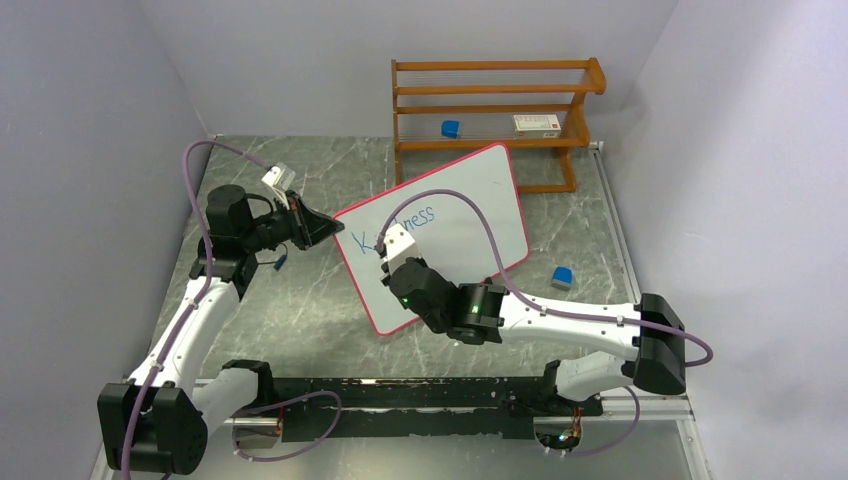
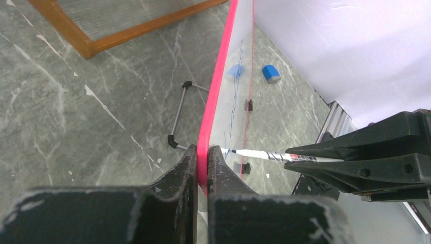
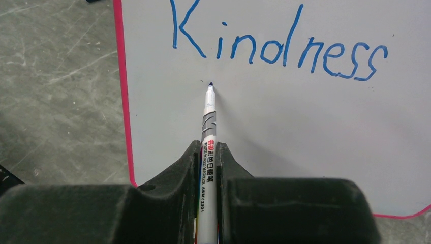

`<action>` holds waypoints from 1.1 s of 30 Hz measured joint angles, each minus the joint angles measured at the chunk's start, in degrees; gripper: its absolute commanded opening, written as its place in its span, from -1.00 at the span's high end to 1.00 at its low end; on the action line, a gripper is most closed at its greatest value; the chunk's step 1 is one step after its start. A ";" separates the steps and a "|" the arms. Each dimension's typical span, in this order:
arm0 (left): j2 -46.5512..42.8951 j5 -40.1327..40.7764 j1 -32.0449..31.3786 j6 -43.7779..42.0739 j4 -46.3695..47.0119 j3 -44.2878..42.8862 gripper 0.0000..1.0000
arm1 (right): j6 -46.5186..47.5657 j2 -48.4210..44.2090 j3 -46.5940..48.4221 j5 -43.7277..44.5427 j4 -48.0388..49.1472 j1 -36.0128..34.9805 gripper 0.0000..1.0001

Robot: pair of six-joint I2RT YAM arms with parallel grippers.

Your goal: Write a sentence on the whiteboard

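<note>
Surfaces and finishes
The whiteboard [image 3: 305, 132] smooth, faintly glossy white, pink plastic rim; the marker [image 3: 208, 147] glossy plastic; the table [image 2: 76, 101] polished grey marble-look; the rack [image 1: 490, 65] varnished wood.

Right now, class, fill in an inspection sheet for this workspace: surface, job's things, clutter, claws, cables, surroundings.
Surface: grey marbled tabletop.
Job's things: red-rimmed white rectangular whiteboard bearing blue handwritten word "Kindness"; slim white marker, tip just below it.
Clutter: small blue block on table; orange wooden rack holding another blue block and white box.
Claws: left claw shut on whiteboard's edge; right claw shut on marker.
Cables: purple cable arching over whiteboard.
Surroundings: plain pale walls.
</note>
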State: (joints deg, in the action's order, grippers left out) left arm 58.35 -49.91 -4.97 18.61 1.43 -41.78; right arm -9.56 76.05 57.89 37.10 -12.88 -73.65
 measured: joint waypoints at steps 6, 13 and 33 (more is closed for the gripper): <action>0.00 0.04 0.02 0.00 -0.02 0.00 0.90 | -0.57 0.68 0.61 0.52 -1.20 -0.13 1.00; -0.04 0.02 0.02 0.00 0.00 0.07 0.90 | -1.33 0.83 1.05 0.63 -3.56 -0.26 1.00; -0.07 0.02 0.02 0.00 0.00 0.11 0.90 | -3.48 0.83 1.14 -1.66 -8.79 -0.26 1.00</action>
State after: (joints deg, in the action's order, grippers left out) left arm 58.28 -49.89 -4.95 18.61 1.43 -41.67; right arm -13.04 76.88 59.02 35.44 -21.67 -73.91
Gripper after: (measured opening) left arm 0.081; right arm 0.145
